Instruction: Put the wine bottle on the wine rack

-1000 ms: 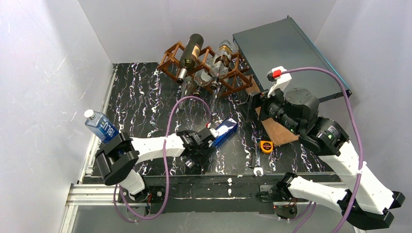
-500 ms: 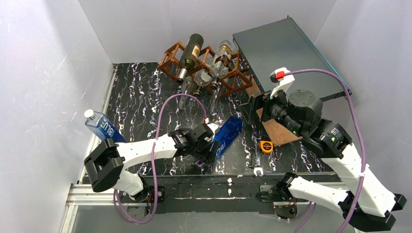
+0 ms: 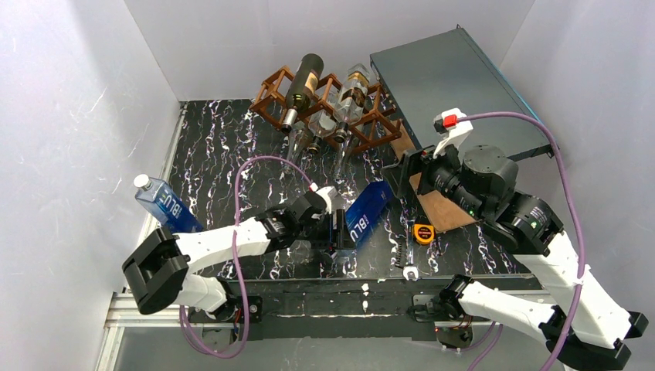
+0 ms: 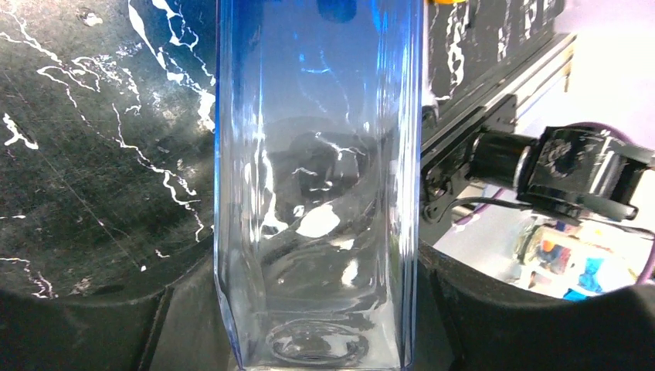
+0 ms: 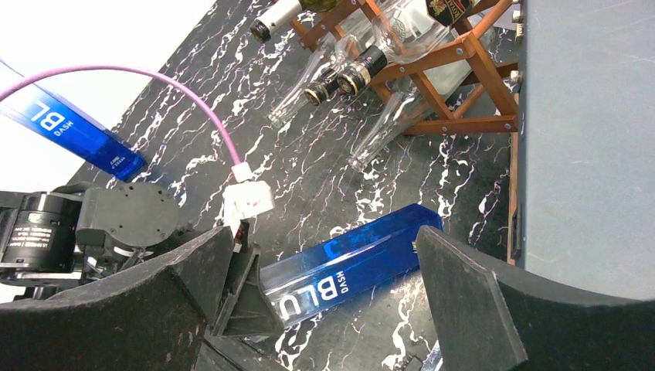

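Note:
A blue square bottle marked BLU (image 3: 368, 213) is held at its lower end by my left gripper (image 3: 337, 230), which is shut on it. The bottle points up and to the right, low over the black marbled table, and it also shows in the left wrist view (image 4: 317, 178) and the right wrist view (image 5: 363, 259). The left fingers (image 4: 93, 325) press its two sides. My right gripper (image 3: 405, 173) is open and empty, above and to the right of the bottle's far end. The reddish-brown wine rack (image 3: 272, 83) stands at the back with several bottles in it, and shows in the right wrist view (image 5: 463, 77).
A second blue bottle (image 3: 164, 204) leans at the left wall. A large dark grey panel (image 3: 456, 77) lies right of the rack. A brown board (image 3: 442, 210), a yellow tape measure (image 3: 422, 232) and a small tool (image 3: 403, 251) lie near the right arm.
My left gripper has turned the blue bottle more upright. The right arm has shifted slightly right, its gripper still open.

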You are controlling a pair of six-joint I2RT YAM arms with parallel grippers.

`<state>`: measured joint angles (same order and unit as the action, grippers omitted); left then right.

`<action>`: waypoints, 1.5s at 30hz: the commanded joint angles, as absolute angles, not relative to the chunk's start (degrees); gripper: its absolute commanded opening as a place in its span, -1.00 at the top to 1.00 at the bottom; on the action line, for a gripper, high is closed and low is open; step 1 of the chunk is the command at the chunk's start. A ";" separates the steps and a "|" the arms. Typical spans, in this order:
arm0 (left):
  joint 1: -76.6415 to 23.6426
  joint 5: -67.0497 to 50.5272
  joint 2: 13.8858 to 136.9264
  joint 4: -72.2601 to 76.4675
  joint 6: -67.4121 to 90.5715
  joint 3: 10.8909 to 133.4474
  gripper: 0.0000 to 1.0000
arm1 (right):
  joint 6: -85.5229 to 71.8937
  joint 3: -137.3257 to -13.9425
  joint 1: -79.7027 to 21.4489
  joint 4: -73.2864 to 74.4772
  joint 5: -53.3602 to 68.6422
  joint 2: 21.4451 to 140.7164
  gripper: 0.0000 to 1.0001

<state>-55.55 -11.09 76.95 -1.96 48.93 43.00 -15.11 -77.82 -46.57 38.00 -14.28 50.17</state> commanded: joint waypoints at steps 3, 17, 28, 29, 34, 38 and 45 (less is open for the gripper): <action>-55.29 -10.42 69.15 13.93 54.94 39.41 1.00 | -15.56 -77.30 -46.54 35.82 -14.92 49.44 -0.97; -55.28 -6.46 67.68 27.03 59.23 36.48 1.00 | -15.82 -76.79 -46.54 35.62 -14.59 49.02 -0.97; -55.29 -2.73 67.63 28.91 54.78 40.31 1.00 | -15.91 -77.08 -46.54 35.34 -14.18 49.16 -0.97; -55.28 -2.06 67.60 29.05 54.35 40.60 1.00 | -15.91 -77.08 -46.58 35.33 -14.12 49.26 -0.97; -55.28 2.47 67.50 30.70 52.07 41.49 1.00 | -16.00 -77.21 -46.54 35.33 -13.90 49.30 -0.97; -55.31 4.12 68.52 31.65 50.26 43.28 1.00 | -16.00 -77.47 -46.59 35.31 -13.89 49.42 -0.97; -55.28 6.95 71.61 31.73 49.18 46.56 1.00 | -16.22 -77.99 -46.56 35.17 -13.64 49.69 -0.97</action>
